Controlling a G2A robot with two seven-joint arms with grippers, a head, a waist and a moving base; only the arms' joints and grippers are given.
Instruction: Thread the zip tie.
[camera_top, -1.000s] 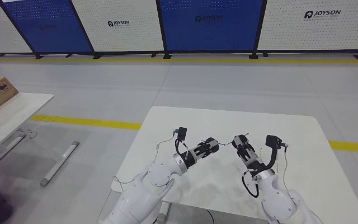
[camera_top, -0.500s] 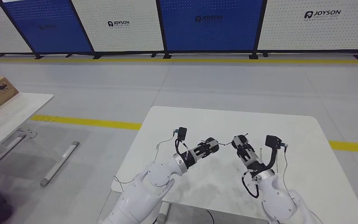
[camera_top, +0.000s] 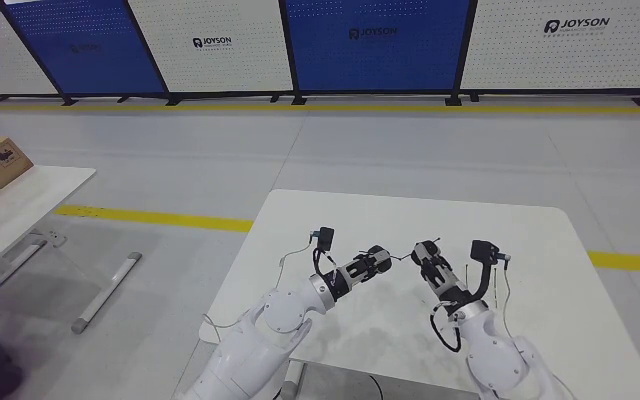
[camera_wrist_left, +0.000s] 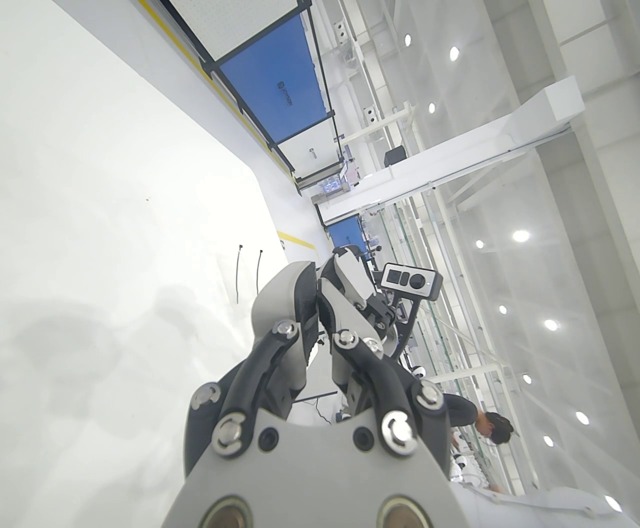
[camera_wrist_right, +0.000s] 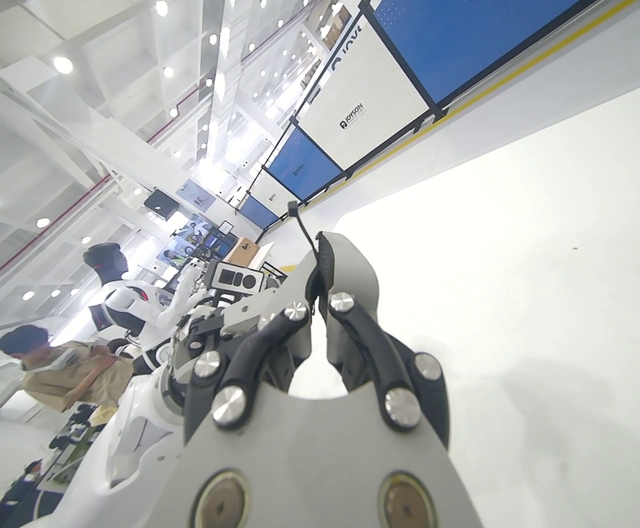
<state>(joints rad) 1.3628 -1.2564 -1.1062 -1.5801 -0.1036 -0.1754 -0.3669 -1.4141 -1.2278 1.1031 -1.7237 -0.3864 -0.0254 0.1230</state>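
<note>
A black zip tie (camera_wrist_right: 304, 227) is pinched in my right gripper (camera_wrist_right: 320, 242), which is shut on it. The tie's square head (camera_wrist_right: 292, 207) sticks out past the fingertips. In the top view both grippers hover tip to tip over the near middle of the white table (camera_top: 520, 230). The left gripper (camera_top: 378, 262) and the right gripper (camera_top: 428, 258) each hold their own zip tie, and the ends of the two ties meet between them. My left gripper (camera_wrist_left: 316, 272) is shut, with its pads pressed together. The other zip tie is between them.
Two spare black zip ties (camera_wrist_left: 238, 274) (camera_wrist_left: 258, 269) lie side by side on the table to the right of the right gripper. The table's far corner (camera_wrist_left: 250, 170) and front edge are near. Blue and white panels stand across the floor behind.
The right arm has edged slightly toward the left gripper. The left arm has not moved.
</note>
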